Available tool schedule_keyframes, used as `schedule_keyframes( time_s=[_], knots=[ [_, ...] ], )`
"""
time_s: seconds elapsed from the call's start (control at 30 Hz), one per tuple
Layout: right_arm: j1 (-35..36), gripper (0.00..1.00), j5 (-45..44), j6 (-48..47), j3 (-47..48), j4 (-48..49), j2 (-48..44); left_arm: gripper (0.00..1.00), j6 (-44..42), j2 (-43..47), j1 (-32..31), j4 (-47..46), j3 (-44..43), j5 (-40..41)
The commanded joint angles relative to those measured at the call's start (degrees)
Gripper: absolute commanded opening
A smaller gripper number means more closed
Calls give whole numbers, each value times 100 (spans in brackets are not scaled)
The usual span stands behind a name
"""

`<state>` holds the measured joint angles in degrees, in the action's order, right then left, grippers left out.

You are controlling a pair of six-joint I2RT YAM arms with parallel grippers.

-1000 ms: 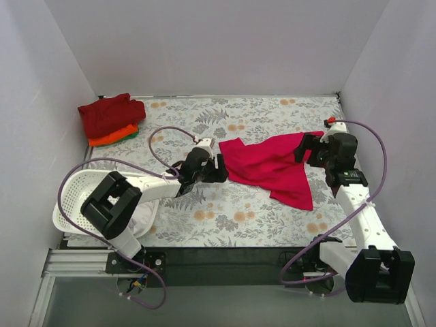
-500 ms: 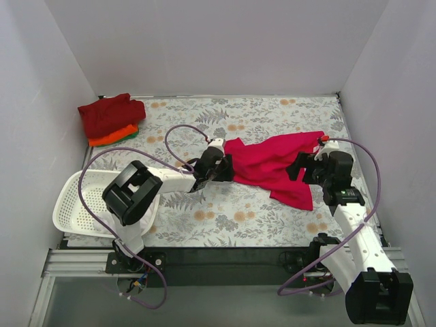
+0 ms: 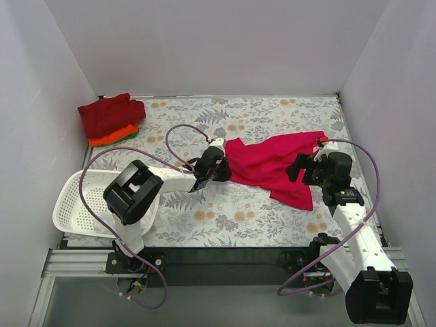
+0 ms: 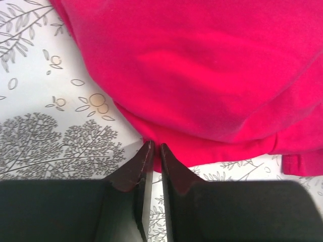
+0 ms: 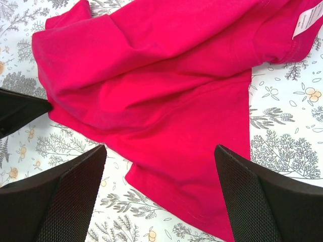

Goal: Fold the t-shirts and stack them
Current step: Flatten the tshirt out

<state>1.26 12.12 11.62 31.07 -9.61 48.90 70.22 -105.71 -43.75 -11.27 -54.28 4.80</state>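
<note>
A bright pinkish-red t-shirt (image 3: 269, 162) lies crumpled on the flowered table cover, right of centre. My left gripper (image 3: 222, 170) sits at its left edge. In the left wrist view the jaws (image 4: 155, 149) are pinched together on the hem of the t-shirt (image 4: 202, 70). My right gripper (image 3: 300, 168) hovers open over the shirt's right side. Its fingers (image 5: 75, 186) stand wide apart above the t-shirt (image 5: 171, 101), holding nothing. A folded stack sits at the far left: a dark red t-shirt (image 3: 109, 116) on top of an orange one (image 3: 111, 139) and a green one (image 3: 133, 134).
A white lattice basket (image 3: 76, 199) stands at the near left beside the left arm's base. Grey walls close the table on the left, back and right. A white label (image 5: 306, 20) shows at the shirt's neck. Purple cables loop over both arms.
The left arm reached right to the pinkish-red shirt's left edge and its jaws closed on the hem. The right gripper drew back a little toward me and stayed open.
</note>
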Motion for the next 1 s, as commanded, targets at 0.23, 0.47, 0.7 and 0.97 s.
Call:
schedule_keyframes(
  time_s=[0.23, 0.47, 0.7, 0.97],
  knots=[
    [15, 80, -78, -89, -66, 126, -127, 0, 150, 67, -29, -227, -100, -156],
    [15, 80, -157, -107, -127, 82, -92, 0, 106, 1490, 445, 37, 172, 583],
    [129, 77, -280, -54, -154, 55, 136, 0, -16, 2651, 1122, 458, 453, 952],
    [1428, 75, -526, 559, -470, 396, 505, 0, -96, 2749, 1448, 529, 744, 900]
  ],
)
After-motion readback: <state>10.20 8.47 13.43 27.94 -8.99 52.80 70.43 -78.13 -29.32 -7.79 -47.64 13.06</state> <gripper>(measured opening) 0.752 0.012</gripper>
